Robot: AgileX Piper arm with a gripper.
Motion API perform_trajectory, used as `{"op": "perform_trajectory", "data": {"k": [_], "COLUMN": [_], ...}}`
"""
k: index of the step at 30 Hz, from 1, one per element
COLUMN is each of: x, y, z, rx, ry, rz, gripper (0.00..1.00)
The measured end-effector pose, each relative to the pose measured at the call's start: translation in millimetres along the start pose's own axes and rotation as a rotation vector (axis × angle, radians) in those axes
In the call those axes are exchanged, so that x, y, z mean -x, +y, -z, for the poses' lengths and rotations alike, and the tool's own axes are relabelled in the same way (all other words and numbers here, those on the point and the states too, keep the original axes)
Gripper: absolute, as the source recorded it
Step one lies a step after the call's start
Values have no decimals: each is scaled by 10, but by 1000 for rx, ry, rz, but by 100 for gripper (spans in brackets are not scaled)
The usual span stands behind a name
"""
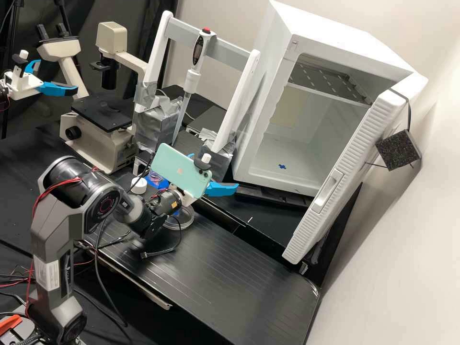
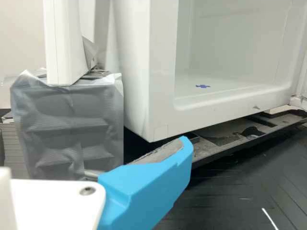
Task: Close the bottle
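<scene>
— Tool (image 1: pixel 215 170), condition?
— Listed as open; its two blue fingers are spread apart, with nothing seen gripped. In the wrist view one finger (image 2: pixel 148 191) is shown, angled.
— Bottle, location?
— Not identified with certainty. By the high view's clock face, centred on the tool, a clear round vessel (image 1: pixel 189 220) is found at seven o'clock, part-hidden behind the arm (image 1: pixel 103 201). Whether it is the bottle cannot be told.
— Cap (image 1: pixel 139 185)?
— One, white, entered at nine o'clock on the black tabletop (image 1: pixel 26 155), well apart from the tool. A small blue item (image 1: pixel 155 180) is recorded just beside it.
— Fixtures, same clock?
— One microscope (image 1: pixel 93 143), beige, at ten. One pipette (image 1: pixel 192 79), upright, between eleven and twelve, carried on a white frame (image 1: pixel 155 52). One white cabinet (image 1: pixel 268 52), open, at two, its door (image 1: pixel 352 163) swung out at three.
— Sundries?
— One mint-green phone (image 1: pixel 177 163), mounted by the tool. One block (image 2: pixel 67 124), wrapped in grey tape, seen beside the cabinet in the wrist view.
</scene>
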Motion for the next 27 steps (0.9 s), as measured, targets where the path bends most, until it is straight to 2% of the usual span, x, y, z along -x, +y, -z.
{"op": "perform_trajectory", "data": {"k": [12, 15, 20, 24, 27], "x": [108, 308, 677, 995, 1169], "y": [1, 30, 10, -134, -263], "z": [-2, 64, 246, 328, 320], "rx": [-2, -1, 14, 15, 21], "ry": [-2, 52, 213, 306, 327], "rz": [2, -22, -53, 6, 74], "gripper": [100, 100, 100, 100, 100]}}
